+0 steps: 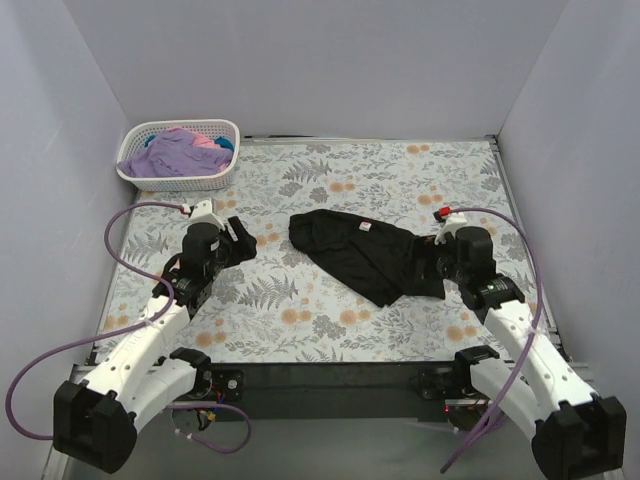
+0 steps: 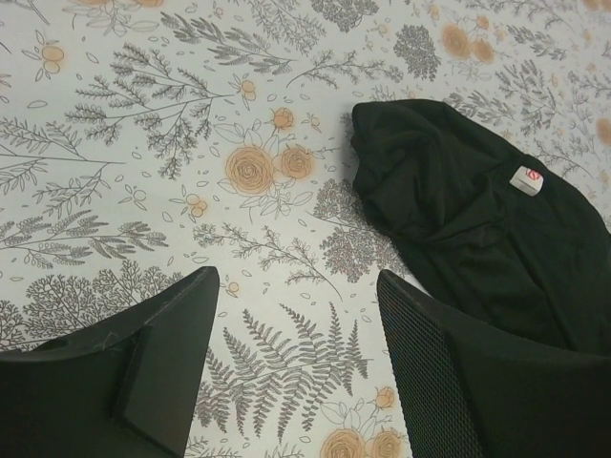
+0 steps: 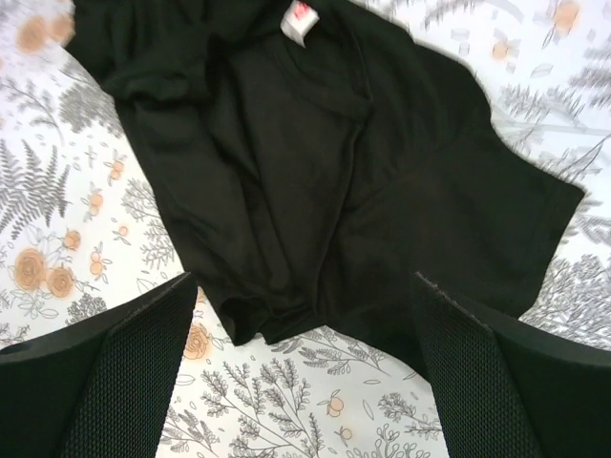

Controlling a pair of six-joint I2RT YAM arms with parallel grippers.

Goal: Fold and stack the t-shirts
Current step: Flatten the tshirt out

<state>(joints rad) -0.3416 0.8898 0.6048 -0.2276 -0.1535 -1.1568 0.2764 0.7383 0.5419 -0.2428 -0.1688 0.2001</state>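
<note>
Floral-print table [image 1: 330,330], grey walls [image 1: 330,60] close on three sides. Taking the table's middle as the dial: bare print lies wide from 6 round to 9 o'clock and along the far edge at 12 to 2.

Black t-shirt [image 1: 365,255] lies crumpled just toward 3 o'clock of centre, running from 12 down to 4. It is bunched and creased, with one sleeve splayed toward the right edge. White neck label [image 2: 526,179] faces up.

White lattice basket [image 1: 128,170] sits in the 10 o'clock corner, well apart from the black shirt. It holds a lavender tee [image 1: 170,152], a pink tee [image 1: 207,143] and a teal tee [image 1: 215,133], all heaped.

Left gripper [image 1: 240,240] is at 9 o'clock over bare print, near the shirt's left end, jaws spread and holding nothing.

Right gripper [image 3: 305,315] is at 3 o'clock, jaws spread above the shirt's right end. It does not touch the cloth.
</note>
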